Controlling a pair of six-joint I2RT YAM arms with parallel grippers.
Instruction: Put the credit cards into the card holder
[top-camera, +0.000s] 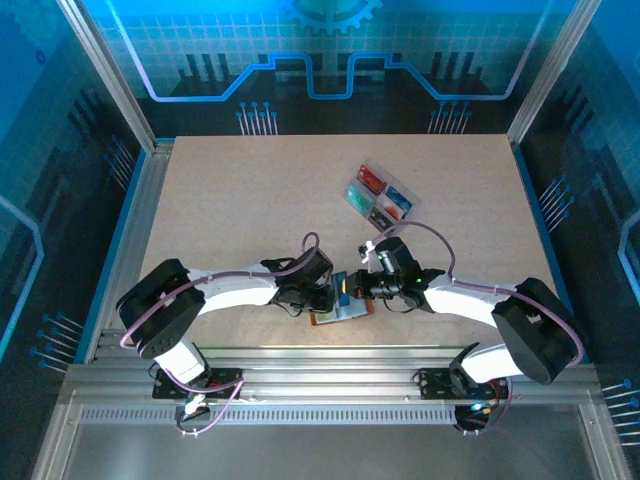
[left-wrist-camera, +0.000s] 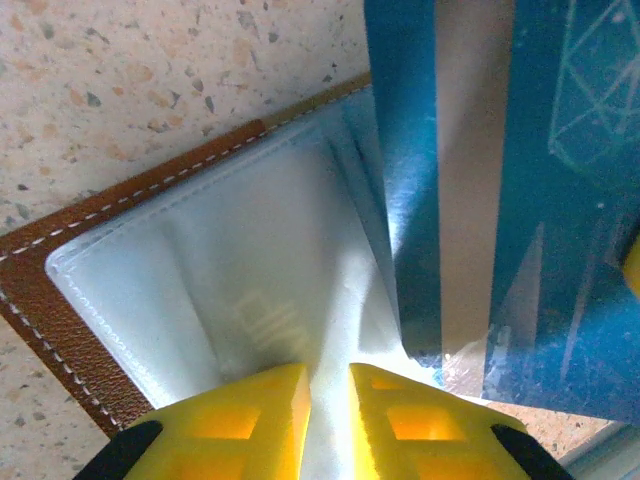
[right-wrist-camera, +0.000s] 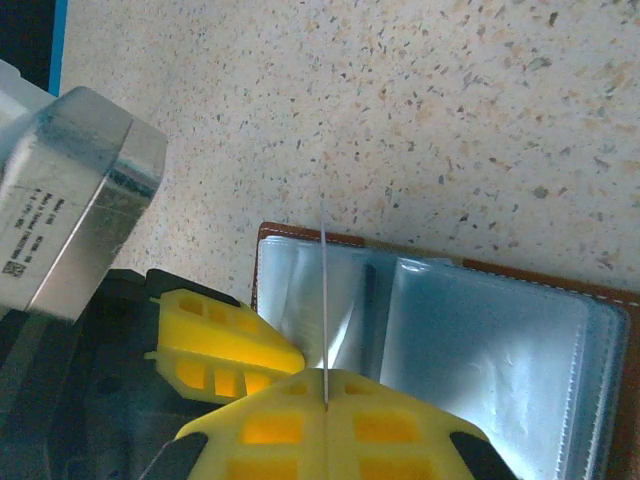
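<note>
The brown card holder (top-camera: 338, 314) lies open near the table's front edge, its pale lining (right-wrist-camera: 480, 340) facing up. My right gripper (right-wrist-camera: 326, 400) is shut on a blue credit card (left-wrist-camera: 560, 200), which stands edge-on (right-wrist-camera: 323, 290) over the holder's left sleeves. My left gripper (left-wrist-camera: 328, 420) comes in from the left and holds its yellow fingers part open over a pale plastic sleeve (left-wrist-camera: 250, 270) of the holder. In the top view the left gripper (top-camera: 322, 294) and the right gripper (top-camera: 356, 288) meet above the holder, with the blue card (top-camera: 343, 290) between them.
A clear plastic tray (top-camera: 380, 195) with red, teal and blue cards lies at the back right of the table. The left arm's grey metal wrist part (right-wrist-camera: 70, 230) sits close beside the right gripper. Metal rails (top-camera: 320, 385) run along the front edge.
</note>
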